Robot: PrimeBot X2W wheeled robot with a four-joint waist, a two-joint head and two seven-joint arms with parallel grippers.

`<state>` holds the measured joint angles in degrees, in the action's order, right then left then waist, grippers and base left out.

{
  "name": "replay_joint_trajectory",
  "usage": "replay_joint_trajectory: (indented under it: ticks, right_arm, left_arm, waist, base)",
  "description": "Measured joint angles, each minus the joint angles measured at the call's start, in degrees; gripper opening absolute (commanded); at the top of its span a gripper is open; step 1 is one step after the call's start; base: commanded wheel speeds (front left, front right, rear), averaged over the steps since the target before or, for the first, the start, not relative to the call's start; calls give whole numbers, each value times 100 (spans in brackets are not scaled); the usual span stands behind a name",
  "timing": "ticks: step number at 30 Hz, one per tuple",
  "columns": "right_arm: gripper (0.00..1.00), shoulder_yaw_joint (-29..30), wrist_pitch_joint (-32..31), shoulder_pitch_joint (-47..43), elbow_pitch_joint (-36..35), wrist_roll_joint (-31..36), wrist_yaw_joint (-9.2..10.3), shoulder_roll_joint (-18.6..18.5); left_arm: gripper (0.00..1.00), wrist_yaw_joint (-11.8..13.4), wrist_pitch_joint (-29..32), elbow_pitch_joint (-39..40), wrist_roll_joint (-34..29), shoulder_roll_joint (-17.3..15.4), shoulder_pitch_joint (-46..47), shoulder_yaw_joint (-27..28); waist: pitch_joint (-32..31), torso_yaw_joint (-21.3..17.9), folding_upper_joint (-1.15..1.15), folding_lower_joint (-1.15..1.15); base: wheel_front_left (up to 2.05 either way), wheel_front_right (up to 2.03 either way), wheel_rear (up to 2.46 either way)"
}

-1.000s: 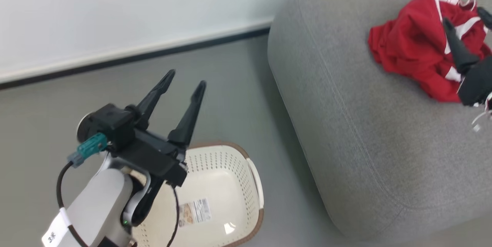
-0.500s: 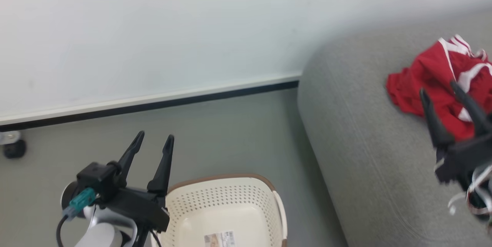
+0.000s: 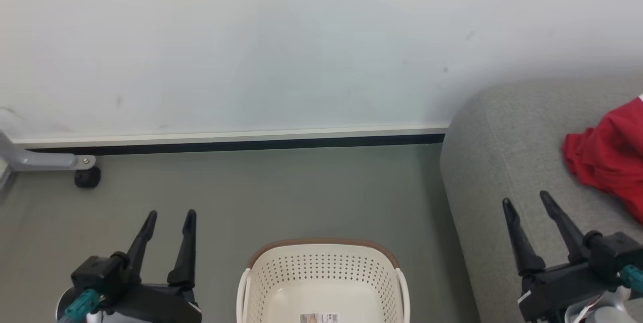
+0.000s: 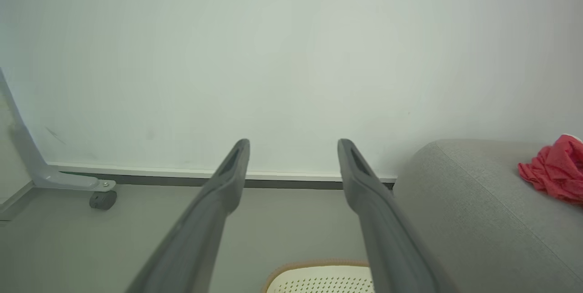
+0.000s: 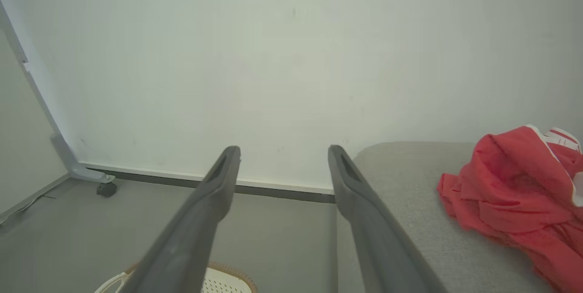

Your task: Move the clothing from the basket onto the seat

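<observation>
No word, brand or number legible anywhere. On the inner floor of the basket, at the bottom edge of the head view, a small pale sticker: black barcode bars on its right part, a brownish print on its left. Cut off by the frame edge and too small to read.

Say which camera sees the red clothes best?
Right wrist view: the clothing looks biggest there, lying on the seat, white trim showing. Head view crops it at the edge; left wrist view shows a small bit.
</observation>
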<state>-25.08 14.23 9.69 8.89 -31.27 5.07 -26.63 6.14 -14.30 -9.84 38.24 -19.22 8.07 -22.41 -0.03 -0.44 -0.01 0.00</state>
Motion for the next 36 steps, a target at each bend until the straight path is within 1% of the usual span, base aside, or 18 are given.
replay_joint_trajectory:
  ticks: [2,5,10,16,21,26,36]
  right_arm:
    - [100,5,4,-136,-115,40,41,59]
    - [100,67,5,-247,-215,76,96,188]
    - [100,100,7,-378,-412,286,134,354]
    - [100,226,7,-416,-706,606,155,361]
    - [100,475,22,-444,-860,665,175,359]
    - [100,731,31,-545,-991,720,200,399]
    - [100,931,32,-611,-1102,867,205,552]
  left_arm:
    - [100,46,0,18,-19,16,-74,101]
    - [100,48,-1,71,-54,54,-179,326]
    - [100,49,-1,133,-210,145,-359,531]
    - [100,75,-1,193,-350,215,-421,728]
    - [100,75,-1,263,-427,327,-436,759]
    - [100,76,-1,313,-617,367,-470,866]
    - [100,43,-1,338,-712,457,-477,944]
  waist:
    - [-11,87,0,0]
    - [-7,193,0,0]
    - [29,264,1,0]
    - [45,224,1,0]
    - [63,186,1,0]
    - [91,154,1,0]
    - [128,112,1,0]
  base:
    - [0,0,0]
    - [0,0,0]
    - [0,0,0]
    - [0,0,0]
    - [0,0,0]
    - [0,0,0]
    - [0,0,0]
